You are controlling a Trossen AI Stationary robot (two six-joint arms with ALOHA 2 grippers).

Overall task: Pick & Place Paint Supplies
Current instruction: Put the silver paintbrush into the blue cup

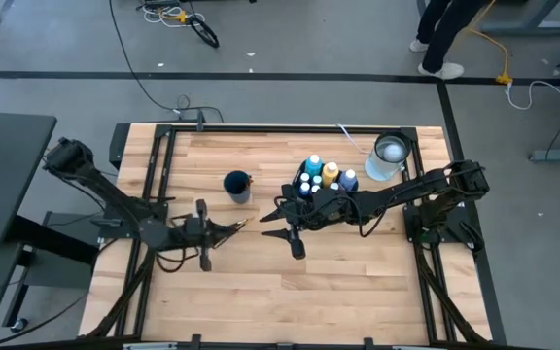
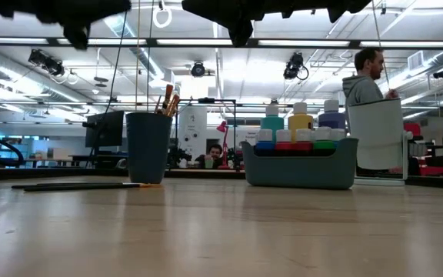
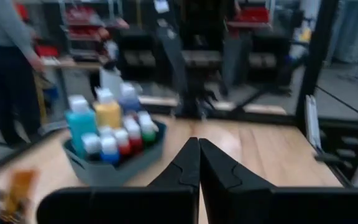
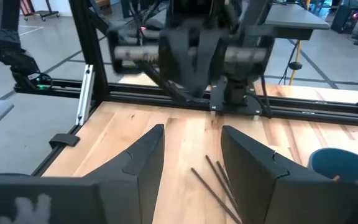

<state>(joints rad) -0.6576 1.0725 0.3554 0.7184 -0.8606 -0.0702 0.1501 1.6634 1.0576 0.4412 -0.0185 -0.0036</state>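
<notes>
A grey bin (image 1: 324, 181) of white-capped paint bottles (image 3: 107, 127) stands at the table's far middle. Left of it is a blue cup (image 1: 237, 186) with brushes standing in it (image 2: 168, 101). Several thin dark paintbrushes (image 4: 219, 182) lie flat on the wood in front of the cup (image 2: 83, 185). My left gripper (image 1: 240, 226) is shut and raised above the table, pointing level toward the bin, with nothing seen between its fingers (image 3: 199, 155). Facing it, my right gripper (image 1: 268, 216) stands open above the lying brushes, clear of them (image 4: 191, 134).
A white round container (image 1: 389, 156) stands at the far right by the table's black frame rail (image 1: 290, 128). Open wood lies toward the near edge (image 1: 290, 292). A person (image 2: 368, 77) stands beyond the table.
</notes>
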